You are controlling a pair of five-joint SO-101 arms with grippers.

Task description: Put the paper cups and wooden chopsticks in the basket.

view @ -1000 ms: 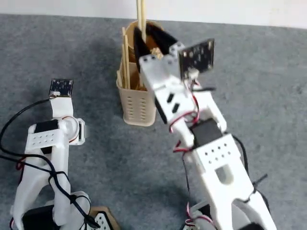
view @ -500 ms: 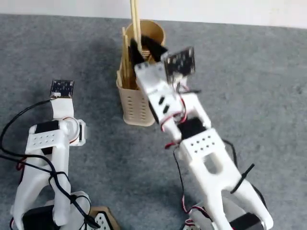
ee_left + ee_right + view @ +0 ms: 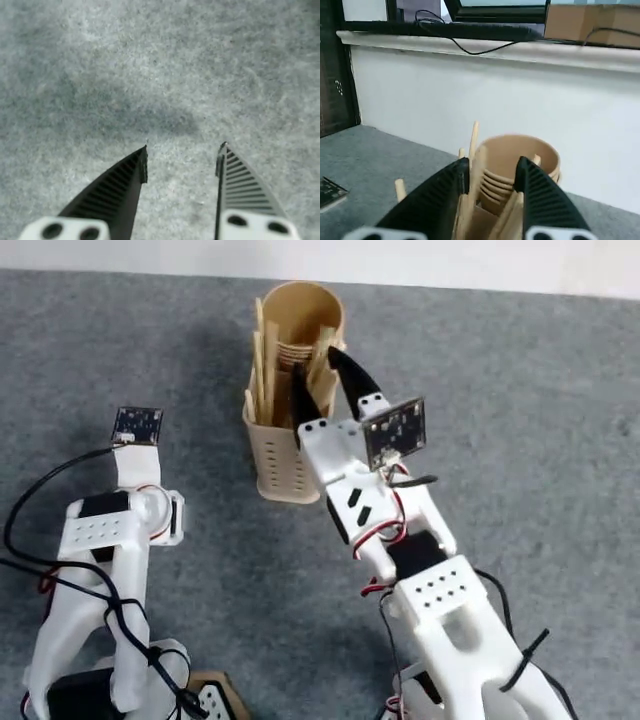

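Observation:
A beige slotted basket (image 3: 288,455) stands at the far middle of the grey mat. Stacked paper cups (image 3: 300,325) sit in it, with wooden chopsticks (image 3: 264,360) leaning along its left side. My right gripper (image 3: 313,361) hangs open just over the basket's near rim, holding nothing. The right wrist view has the cups (image 3: 525,157) and a chopstick (image 3: 473,140) just beyond the right gripper (image 3: 491,167). My left gripper (image 3: 182,150) is open over bare mat and points down. The left arm (image 3: 110,530) stands left of the basket, apart from it.
Grey mat (image 3: 560,420) lies open on both sides of the basket. A white wall (image 3: 470,90) rises close behind it. A brown piece (image 3: 215,695) shows at the near edge by the left arm's base.
The right gripper held chopsticks upright over the basket; it has let them go into the basket, opened, and drawn back slightly toward the near side. The left arm has hardly moved.

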